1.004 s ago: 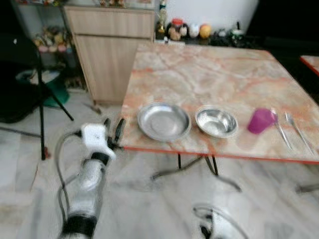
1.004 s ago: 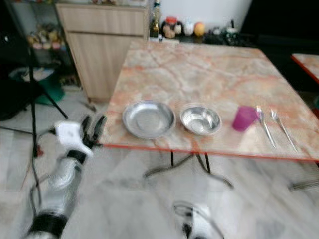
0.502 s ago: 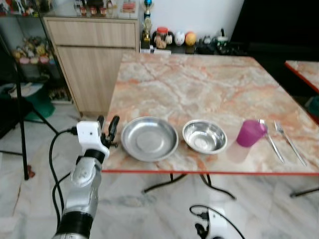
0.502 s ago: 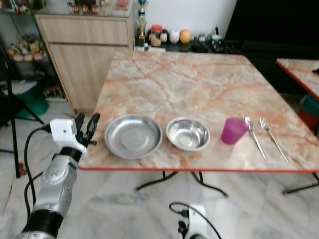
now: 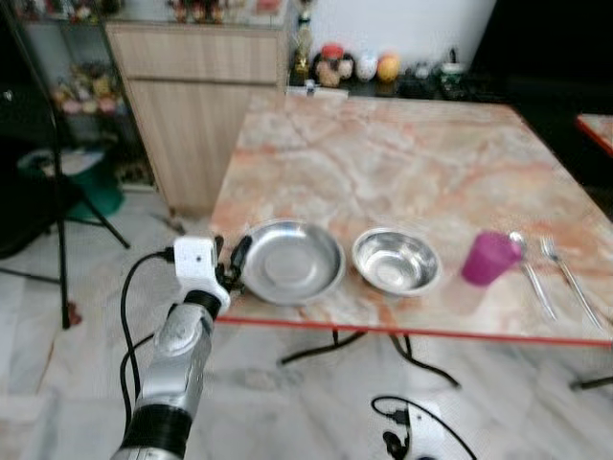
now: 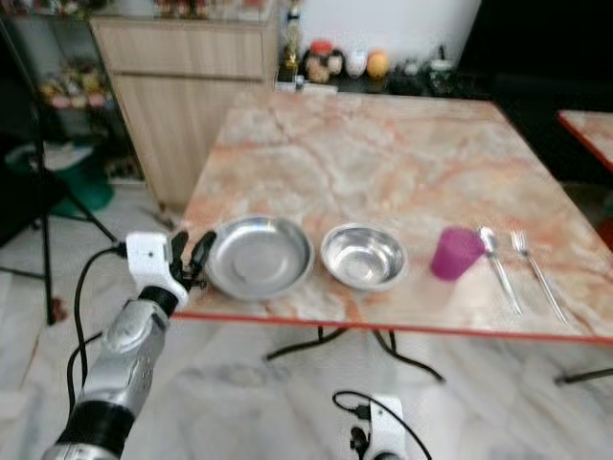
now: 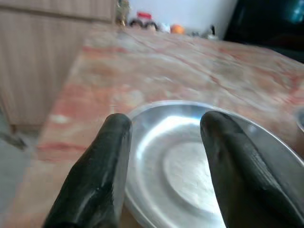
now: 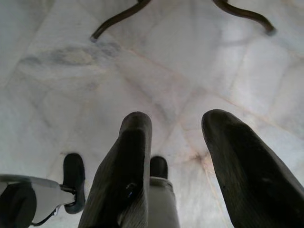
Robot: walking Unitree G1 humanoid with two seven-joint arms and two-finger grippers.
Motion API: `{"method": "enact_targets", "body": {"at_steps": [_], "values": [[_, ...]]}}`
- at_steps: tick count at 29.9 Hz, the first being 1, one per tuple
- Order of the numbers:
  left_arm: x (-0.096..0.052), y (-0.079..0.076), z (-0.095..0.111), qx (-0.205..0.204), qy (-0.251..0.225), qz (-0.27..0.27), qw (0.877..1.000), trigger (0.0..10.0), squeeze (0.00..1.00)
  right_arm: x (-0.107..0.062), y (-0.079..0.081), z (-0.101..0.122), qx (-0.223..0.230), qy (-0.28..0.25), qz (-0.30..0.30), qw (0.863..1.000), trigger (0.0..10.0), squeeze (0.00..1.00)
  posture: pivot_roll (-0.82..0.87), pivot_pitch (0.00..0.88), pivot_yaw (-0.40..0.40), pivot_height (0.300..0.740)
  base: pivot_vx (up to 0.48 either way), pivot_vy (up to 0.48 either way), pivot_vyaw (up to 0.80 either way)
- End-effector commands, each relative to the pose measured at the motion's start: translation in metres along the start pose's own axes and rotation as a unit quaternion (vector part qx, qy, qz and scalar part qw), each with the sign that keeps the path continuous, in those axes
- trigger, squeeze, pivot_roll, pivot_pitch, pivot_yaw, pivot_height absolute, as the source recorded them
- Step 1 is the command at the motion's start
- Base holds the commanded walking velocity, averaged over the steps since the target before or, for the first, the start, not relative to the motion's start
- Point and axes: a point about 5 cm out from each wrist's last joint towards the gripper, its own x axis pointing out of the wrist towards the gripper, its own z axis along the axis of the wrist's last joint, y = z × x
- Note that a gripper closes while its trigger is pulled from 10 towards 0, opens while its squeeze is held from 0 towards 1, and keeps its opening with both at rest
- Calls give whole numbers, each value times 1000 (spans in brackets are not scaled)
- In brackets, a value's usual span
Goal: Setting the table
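Step in hand, as judged: approach to first pick for table setting, nothing lifted yet. Left gripper point(image 5: 228, 260) sits at near left edge of table point(image 5: 402, 163), jaws apart w/ a moderate gap, holding nothing. Right gripper point(image 8: 178, 156) hangs idle below table level, jaws likewise apart and empty, pointing at floor point(image 8: 71, 57).

Landmark = plate point(image 5: 291, 260), the shallow steel one. Left wrist view: the plate's near-left rim lies just ahead of the fingertips point(image 7: 116, 124), lined up w/ the gap between the jaws; contact w/ rim can't be told, looks just short. Bowl point(image 5: 396, 261) stands just right of plate, not touching. Purple cup point(image 5: 489, 257) further right of plate, beyond bowl. Spoon point(image 5: 528, 271) and fork point(image 5: 569, 271) lie right of cup, roughly parallel, farthest from plate along the near edge.

Next move likely calls for: short advance so one finger goes over rim and one under, then close. Rim is thin and smooth, prob. slippery; plate may slide before jaws bite.
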Motion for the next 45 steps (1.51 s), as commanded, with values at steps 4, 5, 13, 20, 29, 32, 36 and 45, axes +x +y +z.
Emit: {"method": "enact_targets", "body": {"at_steps": [4, 5, 13, 20, 29, 32, 36, 45], "values": [[7, -3, 10, -47, 7, 0, 999, 10000, 1000, 0, -2, 2, 0, -1, -3, 1000, 10000, 0, 160, 0, -60, 740, 0, 0, 0], [8, -4, 13, -54, 4, 2, 999, 10000, 1000, 0, -2, 2, -1, 0, -3, 1000, 10000, 0, 160, 0, -60, 740, 0, 0, 0], [16, -6, 23, -71, 24, 17, 997, 10000, 808, 0, -1, 1, 2, 1, -4, 1000, 10000, 0, 163, 0, -58, 740, 0, 0, 0], [19, -1, 19, -53, 52, 49, 996, 10000, 0, 0, -1, 1, 4, 1, -5, 1000, 10000, 0, 161, 0, -57, 740, 0, 0, 0], [24, 4, 12, -38, 71, 95, 992, 10000, 0, 0, -1, 1, 3, 2, -1, 1000, 10000, 0, 159, 0, -58, 740, 0, 0, 0], [24, 3, 7, -32, 84, 90, 992, 10000, 0, 0, -1, 1, 9, 0, -6, 1000, 10000, 0, 156, 0, -56, 740, 0, 0, 0], [23, 4, 3, -27, 91, 90, 991, 10000, 0, 0, -1, 1, 9, 1, -8, 1000, 10000, 0, 156, 0, -56, 740, 0, 0, 0], [20, 11, -4, -25, 109, 99, 989, 10000, 0, 0, -2, 1, 7, 2, -7, 1000, 10000, 0, 158, 0, -58, 740, 0, 0, 0]]}}
